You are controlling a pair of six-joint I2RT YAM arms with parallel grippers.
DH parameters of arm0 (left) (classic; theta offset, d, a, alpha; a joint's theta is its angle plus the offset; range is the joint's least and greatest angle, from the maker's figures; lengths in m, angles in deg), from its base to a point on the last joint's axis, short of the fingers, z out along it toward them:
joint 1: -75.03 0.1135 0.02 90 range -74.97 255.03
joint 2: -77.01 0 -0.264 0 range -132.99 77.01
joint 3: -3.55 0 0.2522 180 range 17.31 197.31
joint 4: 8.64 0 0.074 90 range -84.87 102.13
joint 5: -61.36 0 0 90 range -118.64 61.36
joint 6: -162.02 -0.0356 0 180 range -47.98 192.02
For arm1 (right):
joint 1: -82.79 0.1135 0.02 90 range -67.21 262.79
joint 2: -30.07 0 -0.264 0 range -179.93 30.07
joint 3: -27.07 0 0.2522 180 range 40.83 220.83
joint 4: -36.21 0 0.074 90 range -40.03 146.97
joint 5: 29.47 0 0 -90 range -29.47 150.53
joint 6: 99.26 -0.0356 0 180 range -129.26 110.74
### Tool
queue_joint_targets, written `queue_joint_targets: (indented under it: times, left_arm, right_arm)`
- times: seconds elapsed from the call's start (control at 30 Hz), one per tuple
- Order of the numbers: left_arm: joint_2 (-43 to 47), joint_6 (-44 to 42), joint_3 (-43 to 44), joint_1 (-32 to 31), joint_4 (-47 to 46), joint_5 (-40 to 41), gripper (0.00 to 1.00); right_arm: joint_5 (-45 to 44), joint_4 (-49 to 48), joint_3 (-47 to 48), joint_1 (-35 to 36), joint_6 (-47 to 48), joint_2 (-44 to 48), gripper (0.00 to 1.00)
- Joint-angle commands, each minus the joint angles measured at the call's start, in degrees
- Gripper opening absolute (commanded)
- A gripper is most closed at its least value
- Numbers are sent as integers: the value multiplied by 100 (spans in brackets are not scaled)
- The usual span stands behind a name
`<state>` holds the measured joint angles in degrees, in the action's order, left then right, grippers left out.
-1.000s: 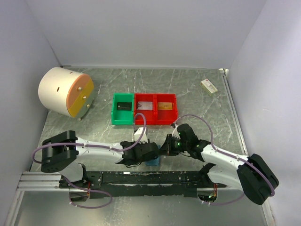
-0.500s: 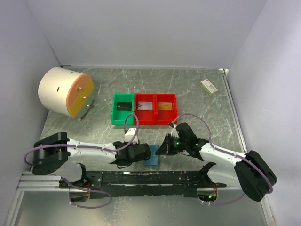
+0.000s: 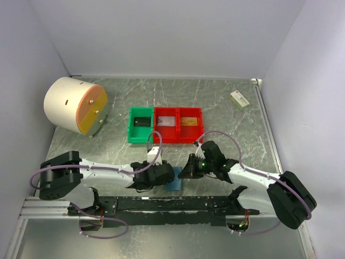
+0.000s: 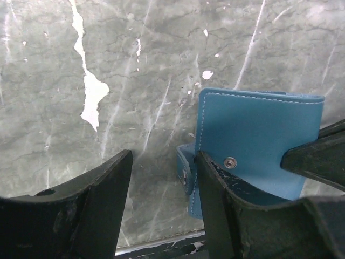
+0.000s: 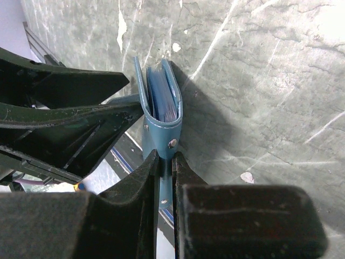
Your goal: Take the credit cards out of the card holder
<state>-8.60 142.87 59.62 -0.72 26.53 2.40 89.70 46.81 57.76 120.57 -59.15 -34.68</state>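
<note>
You are working on a grey, white-scratched metal table (image 3: 226, 102). At its far left lies a big white cylinder with an orange and yellow face (image 3: 67, 102). Near the middle sit a red plastic two-compartment bin (image 3: 178, 109) and, touching its left side, a smaller green plastic bin (image 3: 131, 127). A small cream box (image 3: 239, 99) lies well apart at the far right.

Both your arms reach in towards the near edge, and the small flat blue stitched card holder (image 3: 175, 185) sits between them, just beside the black rail.

Your right gripper (image 5: 164, 159) has its jaws nearly together, pinching the holder's lower edge by the metal snaps. Your left gripper (image 4: 163, 162) stands spread, with the holder's small blue flap partly between its fingers and nothing in its grasp. Its right-hand finger (image 4: 213, 183) overlaps the holder's lower corner; you cannot tell whether it touches.

From the right wrist, the holder is folded to a narrow V. Thin pale-blue edges, apparently clear plastic sleeves (image 5: 161, 100), are tucked between its covers.
</note>
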Motion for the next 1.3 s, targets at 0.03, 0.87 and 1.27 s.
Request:
queue_joint_targets:
  times: [0.03,0.87,1.27]
  left_arm:
    - [557,-246,-725,171,-1315,-481,60]
    - [1076,-350,-1253,372,-1857,-882,9]
    - [1576,-152,-1013,263,-1097,-461,7]
  right_arm:
    - [157,-233,-45,-6,-35,-49,6]
    - [216,-482,-138,-7,-90,-308,8]
    - [-908,1400,913,-16,1118,-273,49]
